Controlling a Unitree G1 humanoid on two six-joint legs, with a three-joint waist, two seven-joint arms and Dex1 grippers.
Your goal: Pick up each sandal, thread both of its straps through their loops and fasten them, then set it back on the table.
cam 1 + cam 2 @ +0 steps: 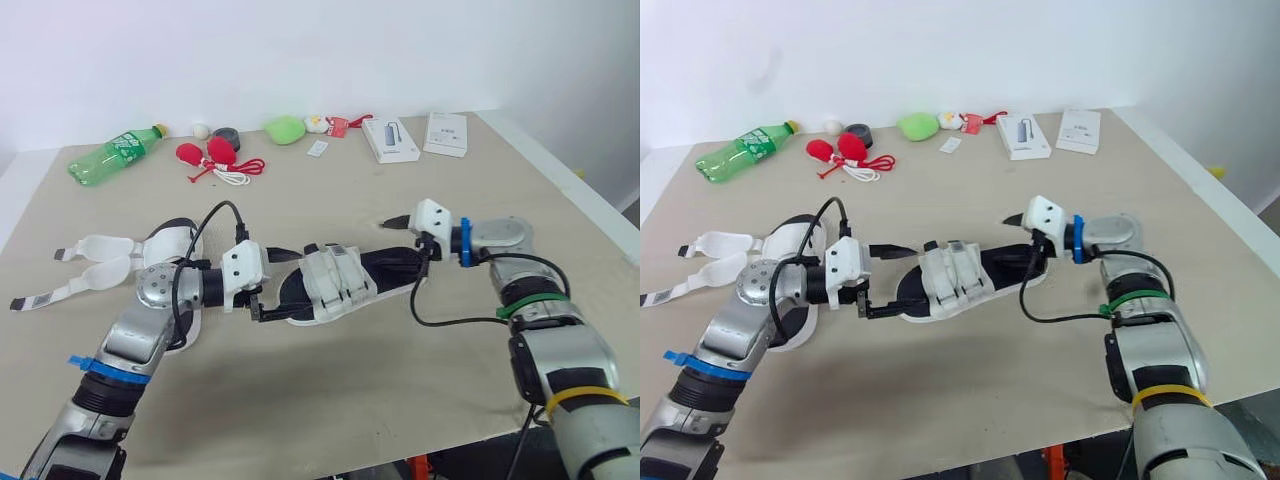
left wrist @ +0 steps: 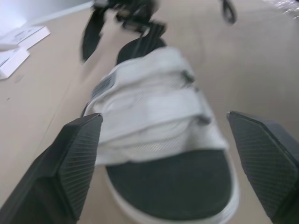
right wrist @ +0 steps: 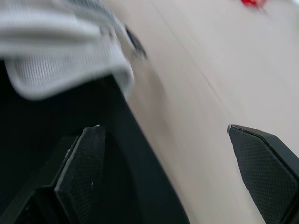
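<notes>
A white sandal (image 1: 340, 283) with a black footbed lies on the table (image 1: 330, 400) between my two arms, both of its white straps (image 2: 154, 102) lying across the foot. My left gripper (image 1: 272, 285) is open at the sandal's left end, one finger on each side of it. My right gripper (image 1: 412, 250) is open at the right end, one finger over the black sole (image 3: 42, 154) and the other over the bare table past its far edge. A second white sandal (image 1: 120, 262) lies at the left, partly under my left arm, with its straps spread loose on the table.
Along the far edge lie a green bottle (image 1: 115, 153), red balls with a white cord (image 1: 210, 153), a black tape roll (image 1: 226, 136), a green pouch (image 1: 285, 129) and two white boxes (image 1: 390, 138). The table's right edge (image 1: 560, 175) runs close to my right arm.
</notes>
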